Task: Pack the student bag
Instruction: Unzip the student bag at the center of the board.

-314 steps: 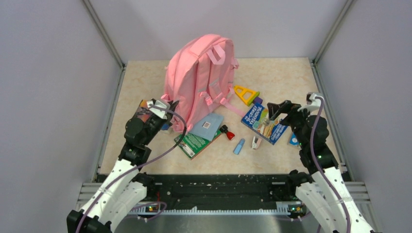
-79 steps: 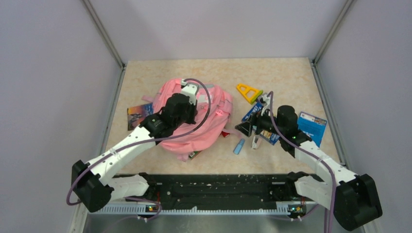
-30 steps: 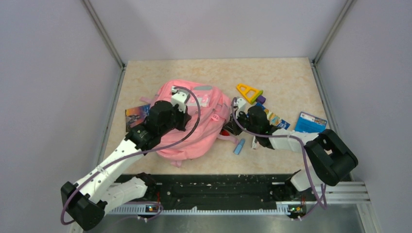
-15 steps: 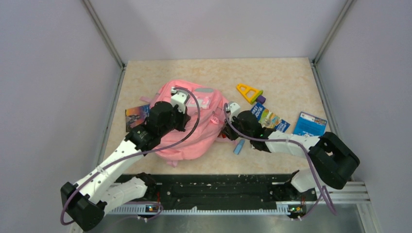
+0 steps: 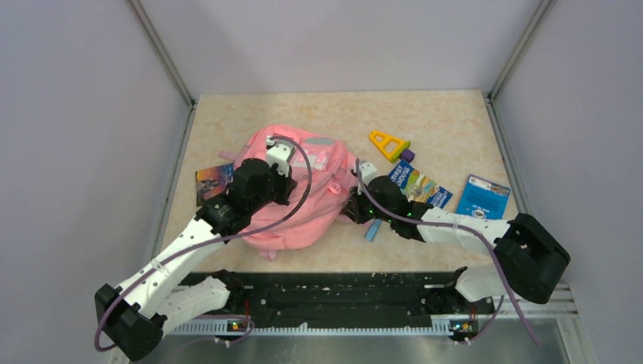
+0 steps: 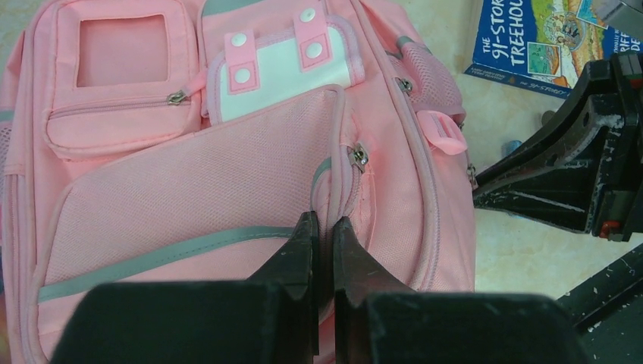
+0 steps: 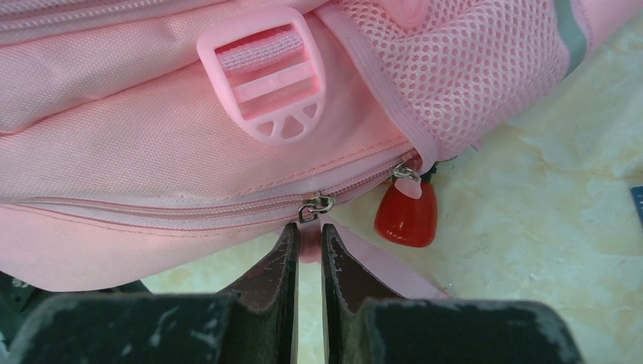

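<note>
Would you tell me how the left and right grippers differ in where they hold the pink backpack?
The left gripper pinches a fabric fold by the front pocket's zip, on top of the student bag; the right gripper grips a zip pull on the bag's side edge, beside a red object. The left gripper sits above the bag; the right gripper lies low by the table. Both are shut on the bag.

Lab enclosure; grey panel walls point(image 5: 334, 42)

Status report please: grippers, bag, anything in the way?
Left gripper shut on student bag, pocket seam. Right gripper shut on zip pull. Bag flat, zipped. Red object beside zip.
</note>
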